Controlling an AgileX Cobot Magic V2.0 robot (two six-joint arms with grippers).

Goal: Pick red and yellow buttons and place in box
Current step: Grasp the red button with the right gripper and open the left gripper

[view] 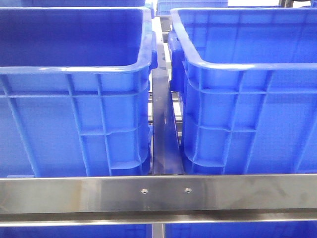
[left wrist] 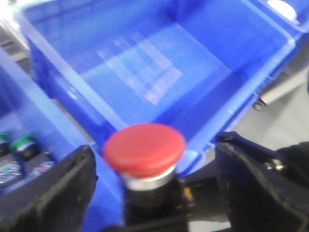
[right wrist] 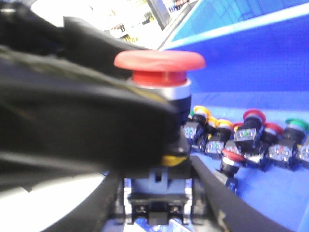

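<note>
A red mushroom button [left wrist: 145, 150] sits clamped between the left gripper's [left wrist: 149, 193] black fingers [left wrist: 48, 193] above an empty blue box [left wrist: 159, 72]; the right gripper [right wrist: 159, 193] grips another red button [right wrist: 159, 65] near loose buttons [right wrist: 251, 140] in its bin [right wrist: 260, 63].

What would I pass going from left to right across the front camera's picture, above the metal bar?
Left blue bin → narrow metal strip in the gap → right blue bin. The steel rail runs across the whole width in front, so it has no place in the order.
</note>
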